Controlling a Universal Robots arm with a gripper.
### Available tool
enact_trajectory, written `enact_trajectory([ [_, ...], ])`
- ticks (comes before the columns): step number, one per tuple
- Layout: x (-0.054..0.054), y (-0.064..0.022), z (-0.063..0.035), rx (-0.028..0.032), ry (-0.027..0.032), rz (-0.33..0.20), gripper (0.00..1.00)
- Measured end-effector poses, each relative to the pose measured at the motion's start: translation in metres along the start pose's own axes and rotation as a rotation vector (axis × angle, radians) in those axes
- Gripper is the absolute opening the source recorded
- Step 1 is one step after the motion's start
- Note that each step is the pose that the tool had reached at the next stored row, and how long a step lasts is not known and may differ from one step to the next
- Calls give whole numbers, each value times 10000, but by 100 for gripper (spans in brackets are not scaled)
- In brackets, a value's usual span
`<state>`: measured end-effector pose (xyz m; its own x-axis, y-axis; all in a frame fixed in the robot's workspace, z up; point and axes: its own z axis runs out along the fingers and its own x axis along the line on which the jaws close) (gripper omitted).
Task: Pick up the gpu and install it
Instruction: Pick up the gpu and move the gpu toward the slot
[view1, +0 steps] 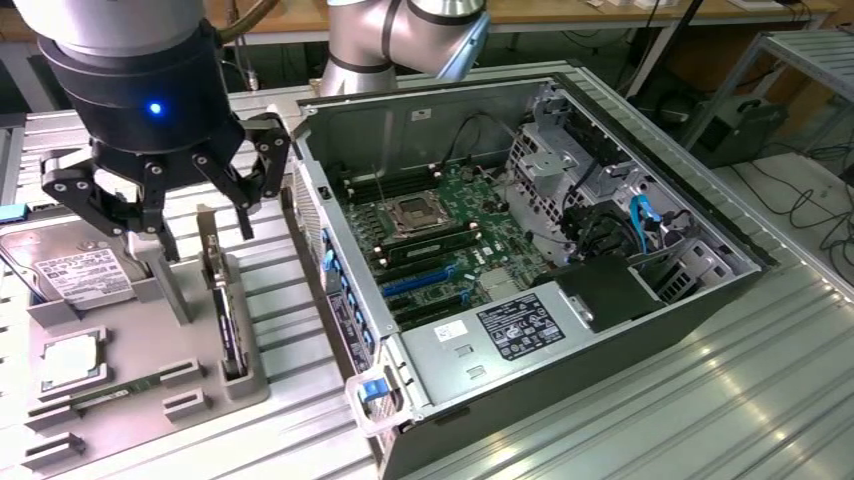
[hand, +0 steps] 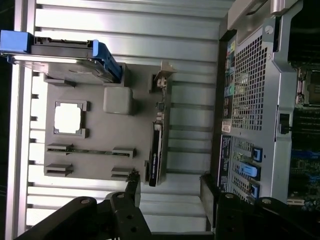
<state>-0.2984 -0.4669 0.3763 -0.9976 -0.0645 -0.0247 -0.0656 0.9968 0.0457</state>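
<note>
Arm reaching down at the exterior view's upper left, gripper (view1: 200, 215) spread wide, empty, above the gpu (view1: 227, 310) standing edgewise in grey tray (view1: 134, 395).

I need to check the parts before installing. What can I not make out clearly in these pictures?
gpu: both views see it edge-on, fan face hidden.
hard drive: exterior view, upper end behind the claw.
label in the computer case: exterior view, print too small.
</note>
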Motion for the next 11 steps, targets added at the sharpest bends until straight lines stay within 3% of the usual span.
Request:
enact_trajectory([
  [11, 8, -30, 202, 1, 2, 15, 60],
])
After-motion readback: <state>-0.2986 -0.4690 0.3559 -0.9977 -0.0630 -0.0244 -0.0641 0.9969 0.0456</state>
